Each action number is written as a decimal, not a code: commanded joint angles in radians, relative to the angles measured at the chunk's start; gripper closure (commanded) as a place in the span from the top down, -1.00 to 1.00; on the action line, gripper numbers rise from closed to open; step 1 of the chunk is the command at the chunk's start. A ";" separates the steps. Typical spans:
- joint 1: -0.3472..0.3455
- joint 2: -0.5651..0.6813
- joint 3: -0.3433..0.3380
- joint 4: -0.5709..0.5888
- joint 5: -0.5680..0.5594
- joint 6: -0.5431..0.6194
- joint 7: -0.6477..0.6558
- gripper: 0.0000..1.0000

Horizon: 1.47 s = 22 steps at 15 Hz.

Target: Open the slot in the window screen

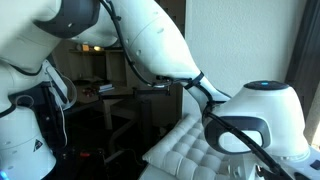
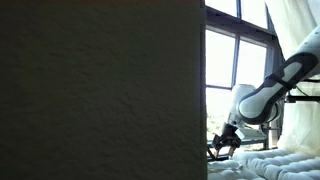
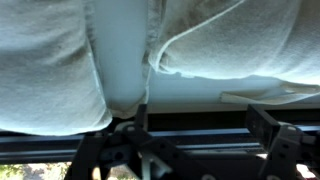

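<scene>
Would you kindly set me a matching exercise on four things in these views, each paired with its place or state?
Things:
1. hand
2. panel
3. curtain
4. quilted cushion

Descriptions:
a. dark, fills the left of an exterior view
b. white and ribbed, lying below the arm
c. open, low down by the window
d. pale, hanging at the top right

Pairs: 1-c; 2-a; 3-d; 4-b

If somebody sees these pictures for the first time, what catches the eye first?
The white robot arm fills an exterior view, bending over a white quilted cushion. In an exterior view a big dark panel hides the left part, beside a bright window. The open gripper hangs over the cushion.
</scene>
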 commanded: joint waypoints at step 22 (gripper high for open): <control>-0.005 0.029 0.007 0.022 -0.011 0.060 0.005 1.00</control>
